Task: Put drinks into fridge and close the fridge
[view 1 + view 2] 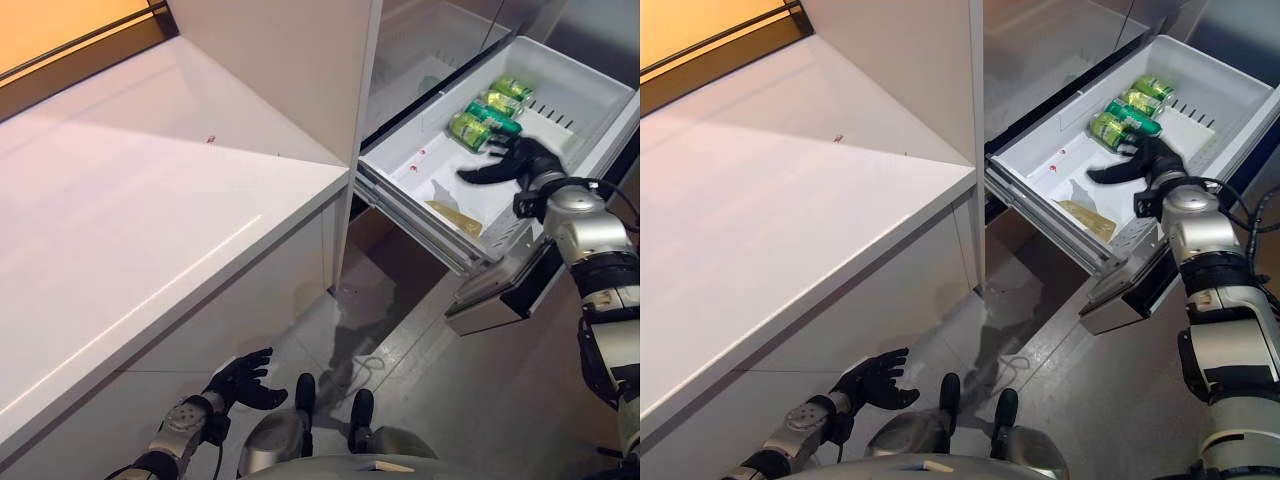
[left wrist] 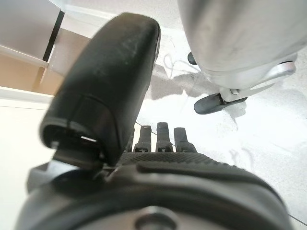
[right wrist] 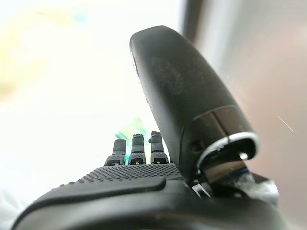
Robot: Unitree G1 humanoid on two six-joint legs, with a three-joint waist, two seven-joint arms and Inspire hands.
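Green cans (image 1: 487, 113) lie side by side in the white fridge drawer (image 1: 430, 150), which is pulled out at the upper right. They also show in the right eye view (image 1: 1125, 110). My right hand (image 1: 512, 163) is open, its fingers spread just in front of the nearest can, over the drawer; it holds nothing. In the right wrist view my right hand (image 3: 144, 177) has straight fingers and a green blur (image 3: 132, 130) lies past them. My left hand (image 1: 243, 380) hangs low by the counter front, open and empty, and shows in the left wrist view (image 2: 163, 163).
A long white counter (image 1: 150, 220) fills the left. The tall fridge body (image 1: 300, 70) stands to the right of it. A yellowish flat packet (image 1: 1087, 218) lies at the drawer's near end. The drawer's dark metal front (image 1: 500, 290) juts out over the grey floor (image 1: 450, 400).
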